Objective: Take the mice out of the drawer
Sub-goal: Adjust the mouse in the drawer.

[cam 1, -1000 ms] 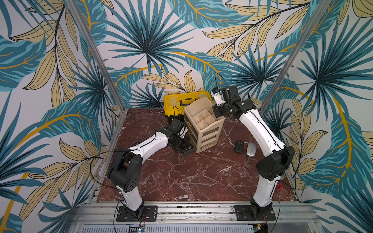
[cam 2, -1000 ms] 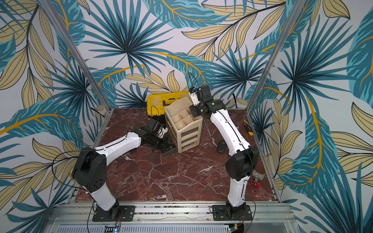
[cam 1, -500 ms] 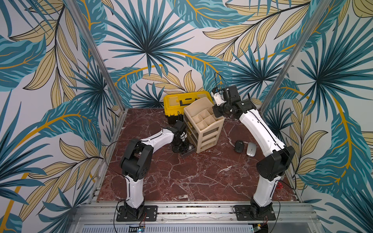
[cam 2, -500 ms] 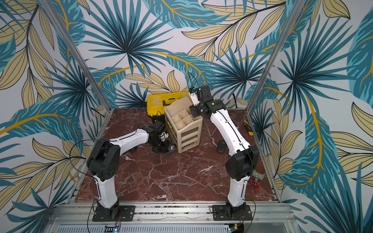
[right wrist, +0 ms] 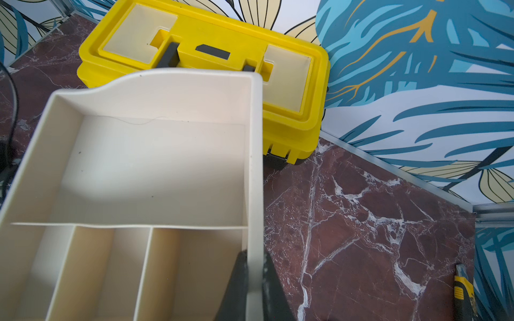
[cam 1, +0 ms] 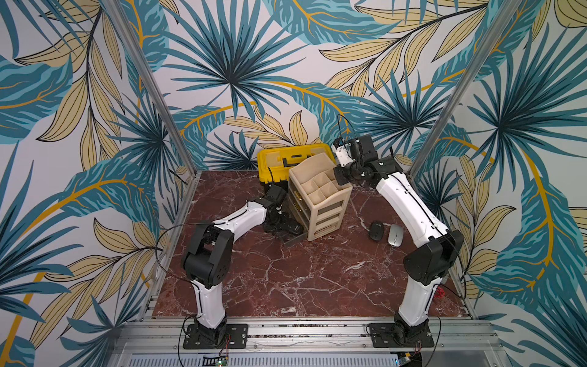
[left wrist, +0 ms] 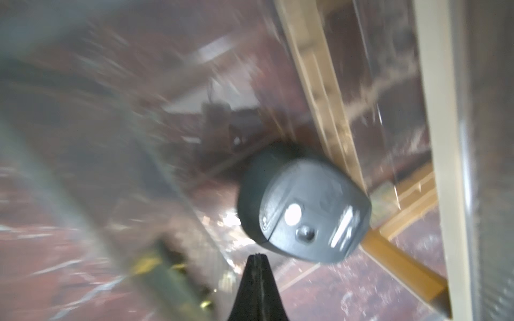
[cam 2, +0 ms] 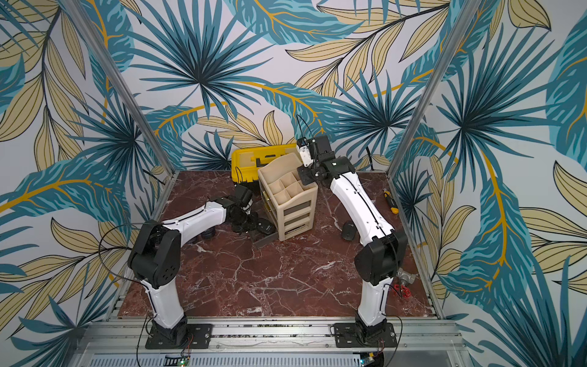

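Observation:
The beige drawer unit stands tilted at the table's middle. Its bottom drawer is pulled out toward the left arm. A black mouse lies underside up in the drawer, also seen in a top view. My left gripper is shut and empty, its tip just short of that mouse. My right gripper is shut on the unit's top rim wall. A black mouse and a silver-grey mouse lie on the table by the right arm.
A yellow toolbox sits behind the unit against the back wall. A yellow-and-black utility knife lies near the right wall. A small red object lies at the front right corner. The left wrist view is blurred.
The left arm's elbow has swung to the right and toward the back, and its gripper has dropped lower at the open drawer. The right arm and the unit have not moved.

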Controlling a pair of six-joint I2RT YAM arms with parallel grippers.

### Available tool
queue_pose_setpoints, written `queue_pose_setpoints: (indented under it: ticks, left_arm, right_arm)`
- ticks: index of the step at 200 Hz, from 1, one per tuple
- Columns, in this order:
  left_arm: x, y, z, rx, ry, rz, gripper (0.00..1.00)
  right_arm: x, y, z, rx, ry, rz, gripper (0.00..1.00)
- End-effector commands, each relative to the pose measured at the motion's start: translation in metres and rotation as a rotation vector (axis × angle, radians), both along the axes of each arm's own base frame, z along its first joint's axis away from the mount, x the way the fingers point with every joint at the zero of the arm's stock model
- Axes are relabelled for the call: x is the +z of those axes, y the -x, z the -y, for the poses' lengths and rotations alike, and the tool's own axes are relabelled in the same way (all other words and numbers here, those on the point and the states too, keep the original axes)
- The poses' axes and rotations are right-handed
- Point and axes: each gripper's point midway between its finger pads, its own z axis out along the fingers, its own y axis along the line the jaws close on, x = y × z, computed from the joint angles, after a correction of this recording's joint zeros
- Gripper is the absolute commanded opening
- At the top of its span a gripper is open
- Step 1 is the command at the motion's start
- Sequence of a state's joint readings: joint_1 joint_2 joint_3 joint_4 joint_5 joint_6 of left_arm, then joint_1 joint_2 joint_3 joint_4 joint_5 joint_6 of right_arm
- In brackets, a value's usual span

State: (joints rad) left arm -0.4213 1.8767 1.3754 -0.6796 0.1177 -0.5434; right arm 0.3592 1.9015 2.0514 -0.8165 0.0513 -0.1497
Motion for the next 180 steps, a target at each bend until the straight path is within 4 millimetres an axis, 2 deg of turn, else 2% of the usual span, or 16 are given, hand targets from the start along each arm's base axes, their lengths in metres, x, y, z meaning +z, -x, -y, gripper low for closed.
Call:
queue_pose_setpoints:
  ticks: [1,37,67,87,115,123,130,134,146,160,180]
  left_arm:
    - [0.002,-0.005,-0.023,0.058,-0.079,0.018,0.00]
    - [0.024,-0.008,-0.018,0.076,-0.027,0.037,0.00]
    - [0.040,-0.008,-0.024,0.133,-0.019,0.063,0.04]
    - [0.051,-0.008,-0.019,0.129,0.030,0.083,0.17]
    - [0.066,-0.001,-0.008,0.159,0.108,0.036,0.28]
    - [0.069,0.001,-0.002,0.169,0.155,0.021,0.37]
    - [0.069,0.003,0.005,0.183,0.194,-0.001,0.54]
    - [0.069,0.004,0.009,0.182,0.218,-0.011,0.58]
    - [0.067,0.004,0.016,0.202,0.265,-0.030,0.59]
    - [0.064,0.003,0.022,0.235,0.310,-0.035,0.54]
    - [0.067,-0.001,0.036,0.251,0.404,-0.029,0.52]
  right_arm:
    - [-0.066,0.010,0.014,-0.030,0.117,-0.176,0.00]
    - [-0.067,0.009,0.014,-0.031,0.115,-0.178,0.00]
    - [-0.067,0.009,0.013,-0.029,0.114,-0.179,0.00]
    - [-0.068,0.009,0.013,-0.028,0.115,-0.180,0.00]
    - [-0.067,0.008,0.013,-0.025,0.120,-0.176,0.00]
    - [-0.067,0.008,0.013,-0.026,0.121,-0.177,0.00]
    - [-0.066,0.008,0.013,-0.024,0.119,-0.175,0.00]
    - [-0.066,0.008,0.013,-0.023,0.118,-0.175,0.00]
    - [-0.066,0.007,0.012,-0.024,0.114,-0.174,0.00]
    - [-0.065,0.007,0.011,-0.022,0.109,-0.171,0.00]
    - [-0.065,0.007,0.012,-0.020,0.113,-0.171,0.00]
